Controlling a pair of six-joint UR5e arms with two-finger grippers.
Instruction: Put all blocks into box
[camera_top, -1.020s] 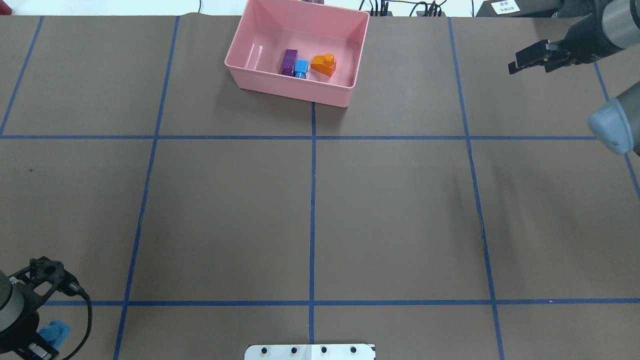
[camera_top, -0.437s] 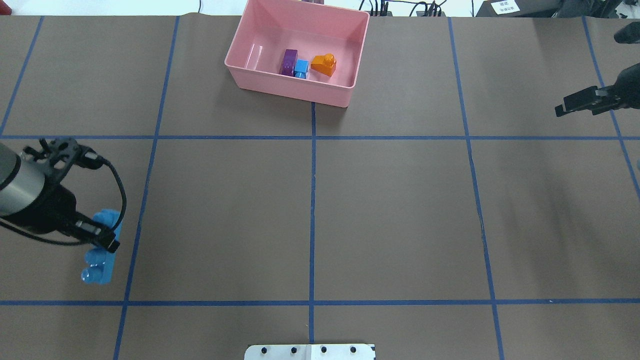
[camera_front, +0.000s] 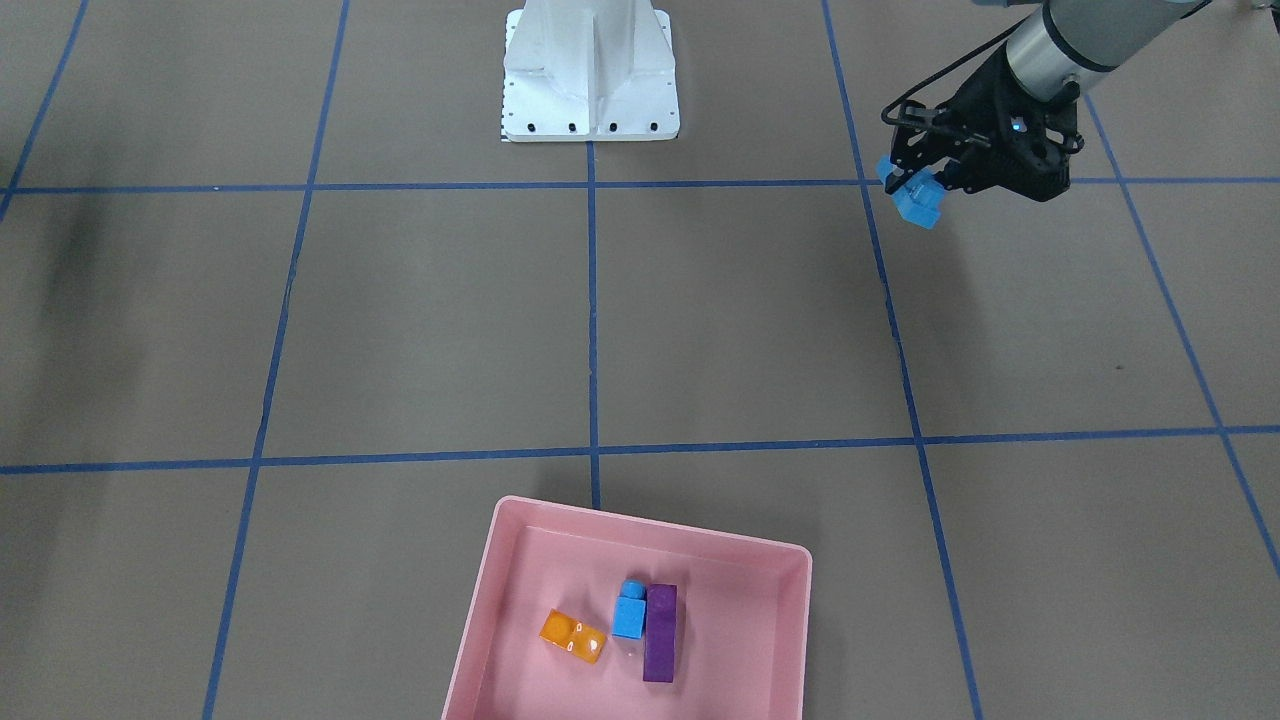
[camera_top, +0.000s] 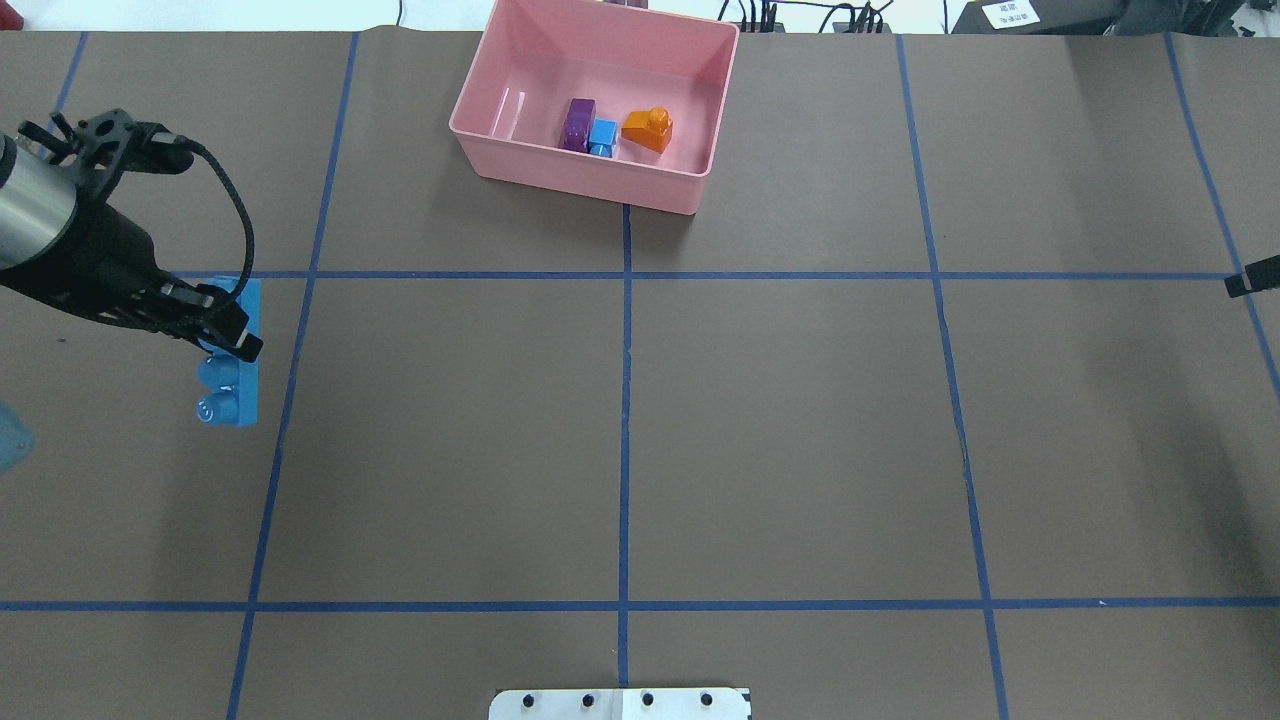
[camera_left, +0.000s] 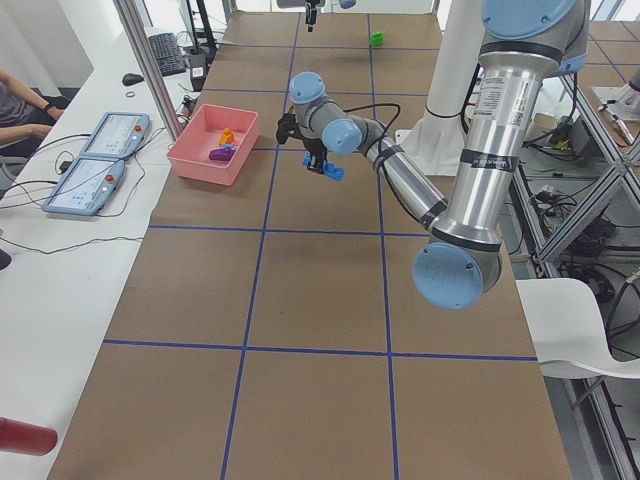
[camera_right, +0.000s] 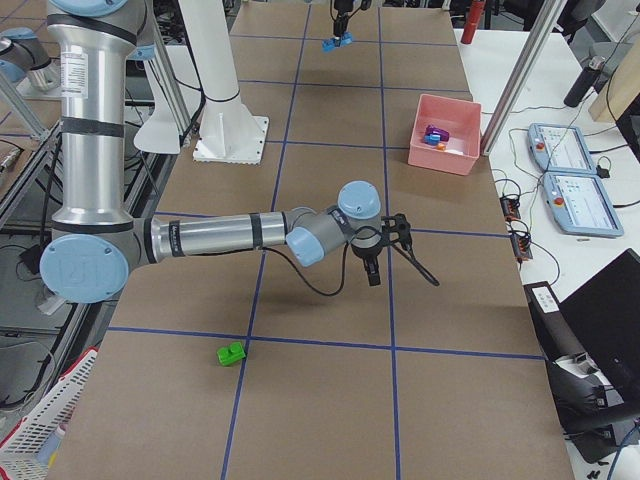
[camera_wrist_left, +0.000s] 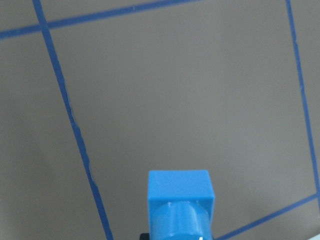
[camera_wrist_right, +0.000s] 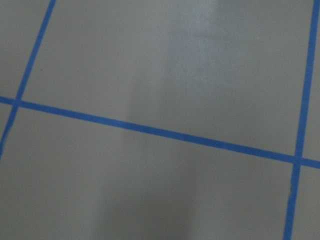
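My left gripper (camera_top: 228, 338) is shut on the long blue bar (camera_top: 228, 385) and holds it above the table at the left; the bar (camera_wrist_left: 181, 205) fills the bottom of the left wrist view. The pink box (camera_top: 520, 60) stands at the far middle with the purple block (camera_top: 577, 125), the small blue cube (camera_top: 602, 136) and the orange block (camera_top: 648, 129) inside. A green cube (camera_right: 232, 353) lies on the table beyond the robot's right side. Only a tip of my right gripper (camera_top: 1252, 277) shows at the right edge; I cannot tell whether it is open or shut.
The white base plate (camera_top: 620, 704) sits at the near middle edge. Blue tape lines grid the brown table. In the left side view a person (camera_left: 15, 100) sits by two tablets (camera_left: 105, 150), and a red bottle (camera_left: 25, 437) lies on the side bench.
My left arm has carried the blue bar from the near left corner forward along the left side. My right gripper has pulled back toward the right edge.
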